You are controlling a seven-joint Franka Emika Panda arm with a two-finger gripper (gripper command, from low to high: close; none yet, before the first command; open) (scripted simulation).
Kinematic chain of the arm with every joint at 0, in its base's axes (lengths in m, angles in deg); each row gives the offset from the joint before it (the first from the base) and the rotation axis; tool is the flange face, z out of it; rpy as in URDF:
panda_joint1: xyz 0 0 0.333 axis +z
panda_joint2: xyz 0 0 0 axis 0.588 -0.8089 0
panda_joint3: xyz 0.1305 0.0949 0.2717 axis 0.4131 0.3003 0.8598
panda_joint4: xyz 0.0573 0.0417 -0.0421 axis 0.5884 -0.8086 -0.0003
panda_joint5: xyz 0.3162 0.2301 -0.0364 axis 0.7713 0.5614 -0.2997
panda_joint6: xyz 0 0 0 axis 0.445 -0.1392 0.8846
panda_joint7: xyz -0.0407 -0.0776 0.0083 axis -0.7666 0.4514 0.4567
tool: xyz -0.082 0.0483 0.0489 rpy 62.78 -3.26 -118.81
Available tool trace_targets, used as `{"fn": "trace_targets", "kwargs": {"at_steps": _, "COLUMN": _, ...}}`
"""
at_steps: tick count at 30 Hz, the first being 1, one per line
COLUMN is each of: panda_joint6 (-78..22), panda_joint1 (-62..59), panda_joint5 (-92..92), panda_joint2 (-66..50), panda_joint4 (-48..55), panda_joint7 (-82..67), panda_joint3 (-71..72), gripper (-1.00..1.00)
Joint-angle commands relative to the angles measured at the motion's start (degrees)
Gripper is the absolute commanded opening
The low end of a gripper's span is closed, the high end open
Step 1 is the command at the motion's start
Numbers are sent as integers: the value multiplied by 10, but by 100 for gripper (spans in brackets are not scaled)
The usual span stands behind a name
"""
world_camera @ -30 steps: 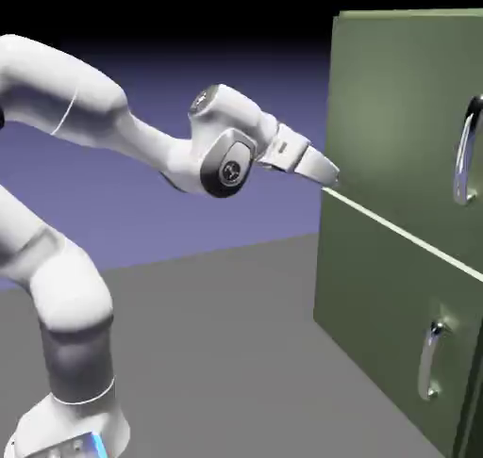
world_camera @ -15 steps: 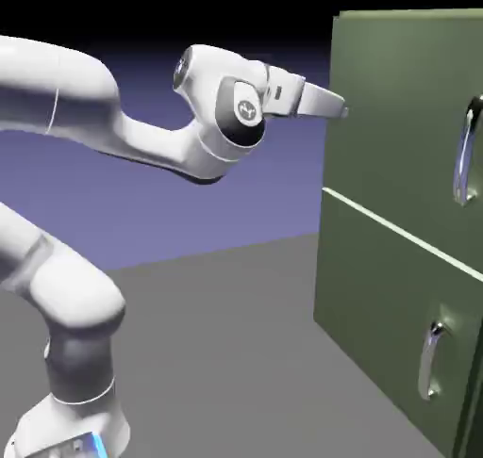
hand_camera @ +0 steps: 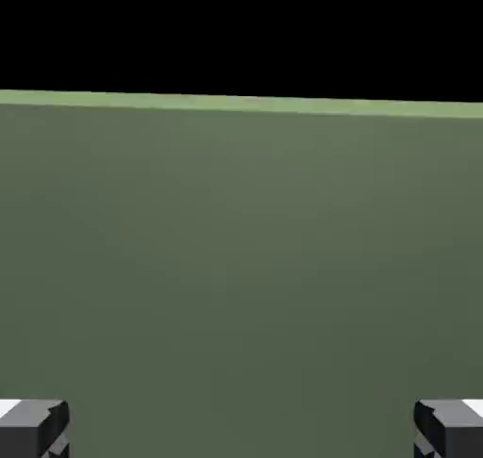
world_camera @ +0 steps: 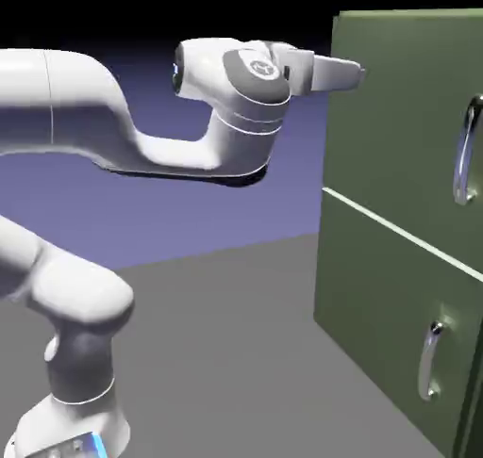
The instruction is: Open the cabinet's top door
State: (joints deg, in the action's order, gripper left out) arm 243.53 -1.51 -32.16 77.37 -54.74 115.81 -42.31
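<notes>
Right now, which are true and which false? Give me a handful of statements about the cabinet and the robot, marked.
1. The upper door is closed. True.
2. The pincer is gripping the upper handle. False: its tips stand wide apart with nothing between them.
3. The lower handle is shorter than the upper one. True.
4. The cabinet is bright red. False: it is olive green.
5. The robot arm is white. True.
</notes>
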Motion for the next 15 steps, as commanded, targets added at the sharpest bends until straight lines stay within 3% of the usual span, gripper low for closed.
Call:
{"fn": "trace_targets", "kwargs": {"at_steps": 1, "panda_joint6": 2, "panda_joint1": 8, "panda_joint5": -25, "panda_joint2": 3, "panda_joint4": 7, "panda_joint7": 18, "panda_joint3": -11, "gripper": 0}}
{"fn": "trace_targets", "kwargs": {"at_steps": 15, "panda_joint6": 29, "panda_joint1": 126, "panda_joint5": -374, "panda_joint2": 52, "panda_joint4": 110, "panda_joint7": 265, "panda_joint3": -158, "gripper": 0}}
